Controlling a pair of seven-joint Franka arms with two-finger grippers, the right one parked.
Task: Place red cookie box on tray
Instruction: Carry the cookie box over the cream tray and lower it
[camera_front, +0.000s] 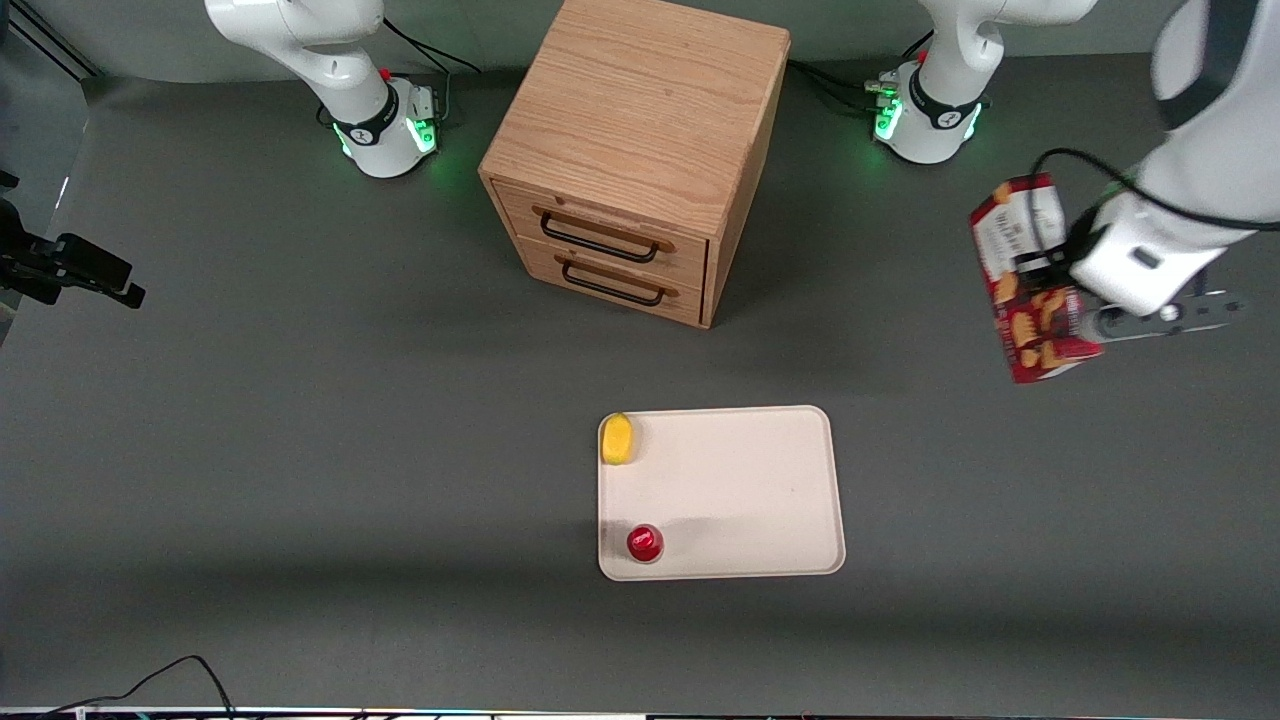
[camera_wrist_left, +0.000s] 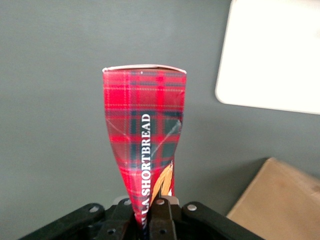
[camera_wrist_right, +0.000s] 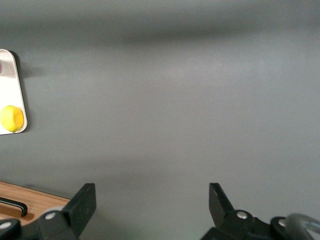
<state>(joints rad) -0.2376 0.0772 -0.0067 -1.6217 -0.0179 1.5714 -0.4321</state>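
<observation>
- You see the slim red tartan cardboard cookie box (camera_wrist_left: 144, 145), glossy and creased, clamped in the black plastic gripper (camera_wrist_left: 150, 216) above the matt grey table (camera_front: 300, 420).
- Your smooth cream plastic tray (camera_front: 740, 490) looks matt.
- The oak-grained wooden cabinet (camera_front: 640, 110) has a satin finish.

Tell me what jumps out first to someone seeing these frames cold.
The red cookie box, pinched in the gripper and held in the air toward the working arm's end of the table, crumpled where the fingers squeeze it. Next, the cream tray, nearer the front camera than the wooden cabinet, carrying a yellow fruit and a small red-topped can along one edge.
</observation>
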